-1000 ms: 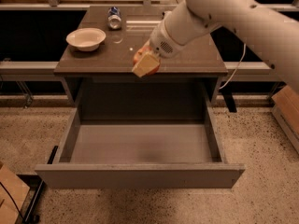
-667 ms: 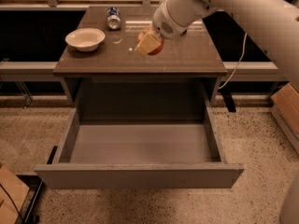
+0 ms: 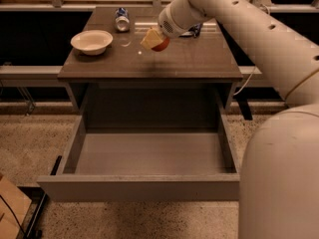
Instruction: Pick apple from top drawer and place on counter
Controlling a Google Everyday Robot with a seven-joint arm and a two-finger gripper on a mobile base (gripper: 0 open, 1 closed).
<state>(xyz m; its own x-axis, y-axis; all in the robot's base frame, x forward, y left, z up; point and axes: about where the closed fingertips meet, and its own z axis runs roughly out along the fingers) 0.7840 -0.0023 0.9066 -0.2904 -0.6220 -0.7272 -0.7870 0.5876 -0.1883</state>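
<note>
My gripper hangs over the middle of the dark brown counter, a little above its surface. Its tan fingers are shut on the red apple, whose lower right side shows below them. The top drawer stands pulled wide open below the counter, and its smooth grey bottom holds nothing. My white arm comes in from the upper right and fills the right side of the view.
A white bowl sits on the counter's left part. A small can lies at the back, left of the gripper. A dark object lies behind the arm. A cardboard box stands on the floor at lower left.
The gripper has carried the apple from the counter's front edge back and a little left, over the counter's middle. The drawer has stayed open.
</note>
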